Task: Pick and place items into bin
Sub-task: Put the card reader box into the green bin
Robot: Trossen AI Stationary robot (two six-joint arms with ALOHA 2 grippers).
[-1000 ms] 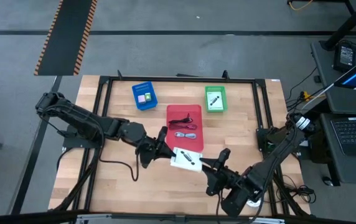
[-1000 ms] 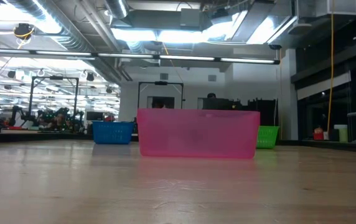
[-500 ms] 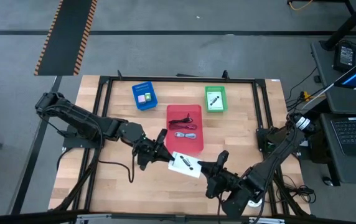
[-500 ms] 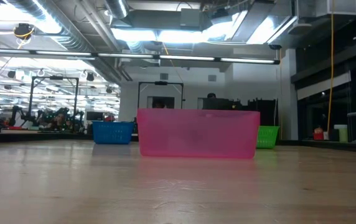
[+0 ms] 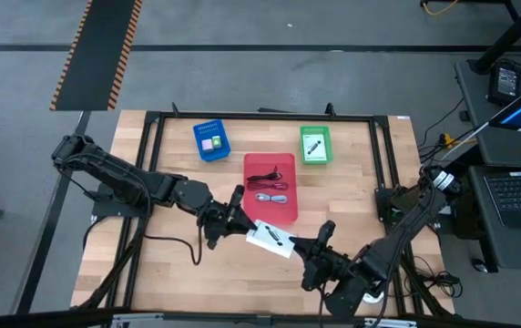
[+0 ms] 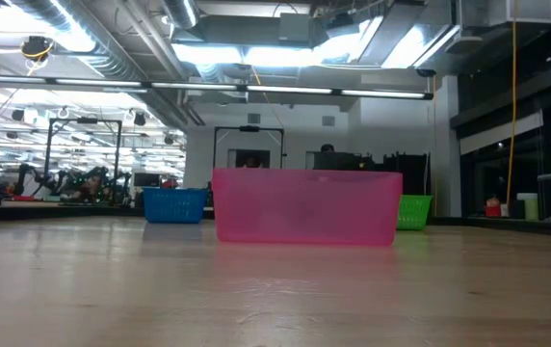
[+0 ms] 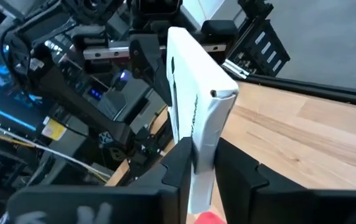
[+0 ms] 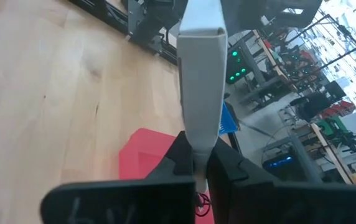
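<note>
A white card with a black part (image 5: 270,237) is between both grippers, just near of the red tray (image 5: 270,211). My left gripper (image 5: 245,225) is opening at its left end and my right gripper (image 5: 299,244) is shut on its right end. Black and reddish coiled cables (image 5: 271,184) lie in the red tray. The blue bin (image 5: 211,139) holds a pink block (image 5: 210,143). A white packet with a dark pen (image 5: 314,146) lies in the green bin. The low view shows neither gripper. My left gripper has the card's left end (image 7: 198,163) between its two fingers (image 7: 179,163), coming level from the table's left. The card is roughly flat and reaches away from the fingers, above the wood. My right gripper pinches the card's opposite end (image 8: 200,134) between its two fingers (image 8: 181,158), coming from the near right side. The card is roughly flat between them.
The red tray (image 6: 304,207) stands mid-table, with the blue bin (image 6: 174,204) and the green bin (image 6: 412,212) toward the far edge. A black frame (image 5: 156,137) runs along the table's sides. Bare wood (image 5: 151,264) lies near and to the left.
My right gripper has shut on the card and my left gripper has begun to open. The card and the grippers dipped a little toward the table's near edge, then came partly back.
</note>
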